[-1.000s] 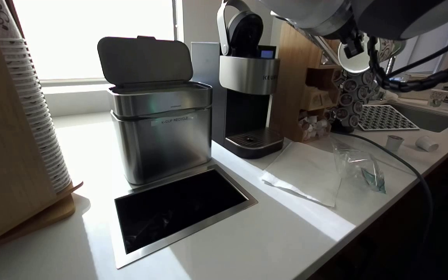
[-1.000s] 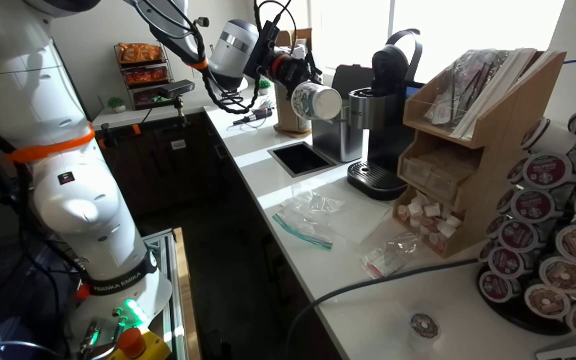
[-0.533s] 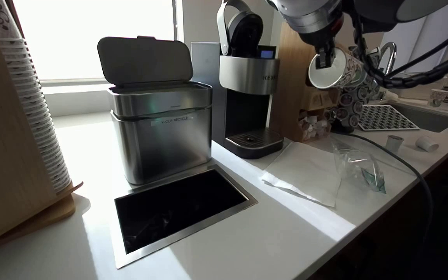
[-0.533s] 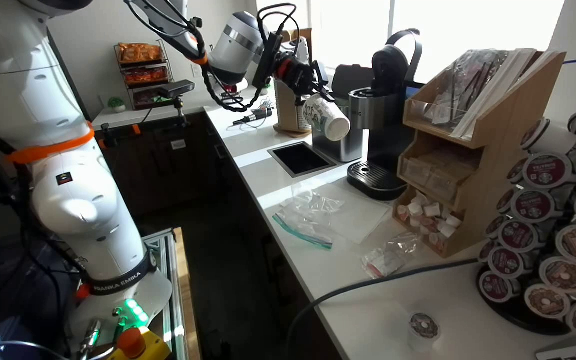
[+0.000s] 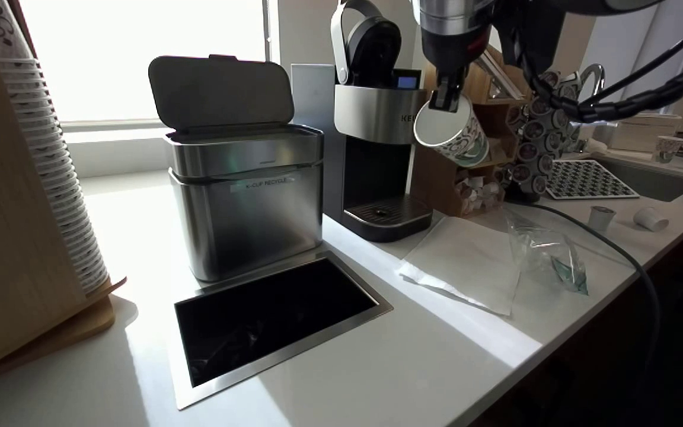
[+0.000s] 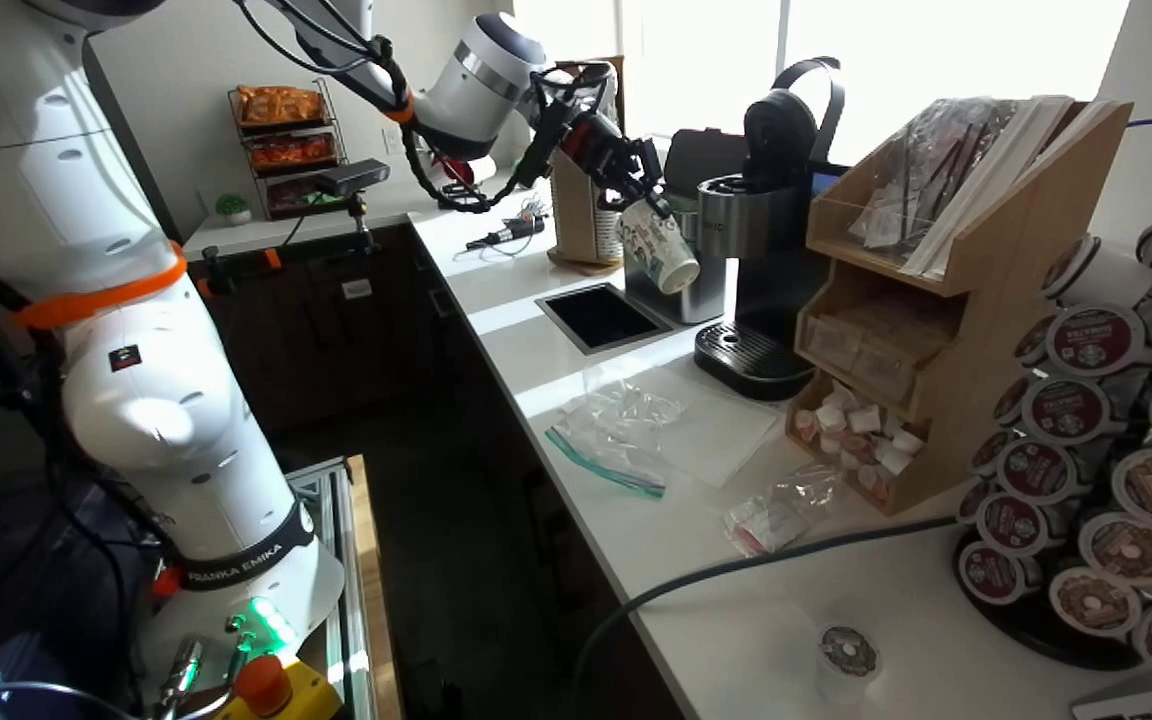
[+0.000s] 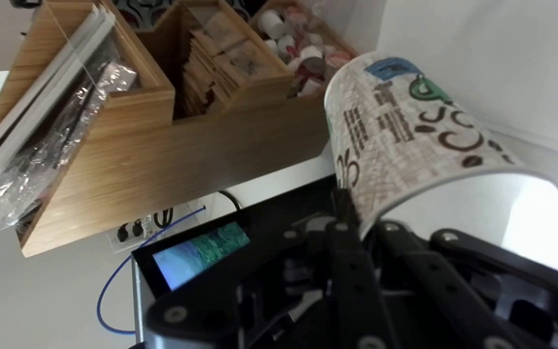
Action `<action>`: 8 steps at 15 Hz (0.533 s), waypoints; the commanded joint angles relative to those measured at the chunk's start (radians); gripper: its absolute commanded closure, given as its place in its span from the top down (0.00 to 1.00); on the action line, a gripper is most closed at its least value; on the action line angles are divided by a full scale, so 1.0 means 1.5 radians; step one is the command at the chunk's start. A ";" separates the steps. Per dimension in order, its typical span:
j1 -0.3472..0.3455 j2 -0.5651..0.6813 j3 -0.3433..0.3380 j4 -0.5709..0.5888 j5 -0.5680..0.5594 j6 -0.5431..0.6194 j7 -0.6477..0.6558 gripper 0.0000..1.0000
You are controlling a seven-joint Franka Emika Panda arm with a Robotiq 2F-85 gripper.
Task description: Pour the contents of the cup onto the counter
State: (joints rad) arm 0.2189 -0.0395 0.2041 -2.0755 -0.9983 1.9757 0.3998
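The cup [image 5: 460, 139], small and white with a green and brown print, hangs in the air above the counter [image 5: 424, 362]. It is tilted, its mouth higher than its base, and the base points down and to the right in both exterior views. My gripper [image 5: 446, 102] is shut on the cup's wall at the rim, one finger inside and one outside. In the wrist view the cup [image 7: 405, 131] leans out from the gripper [image 7: 362, 225], and the inner finger is partly hidden. Part of the white inside shows; its contents do not show.
Close by stand the coffee maker [image 5: 380, 115] and a steel bin [image 5: 252, 207] with its lid up. A dark cut-out [image 5: 276, 314] opens in the counter. A paper sheet [image 5: 466, 261], a plastic bag [image 5: 546, 255], a wooden organizer [image 6: 1016, 230] and a pod rack [image 6: 1066, 440] are also around.
The held cup has come nearer the coffee maker, moving left and down in an exterior view. Its base has swung downward, so it stands closer to upright. The grip is unchanged.
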 commanded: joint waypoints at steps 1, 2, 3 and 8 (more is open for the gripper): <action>-0.012 -0.034 -0.010 -0.034 0.070 0.096 0.023 0.01; -0.014 -0.038 -0.013 -0.042 0.087 0.119 0.024 0.01; -0.018 -0.046 -0.017 -0.053 0.111 0.142 0.026 0.01; -0.038 -0.081 -0.034 -0.110 0.204 0.222 0.027 0.01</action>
State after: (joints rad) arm 0.1822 -0.1015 0.1644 -2.1621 -0.7704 2.2363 0.4314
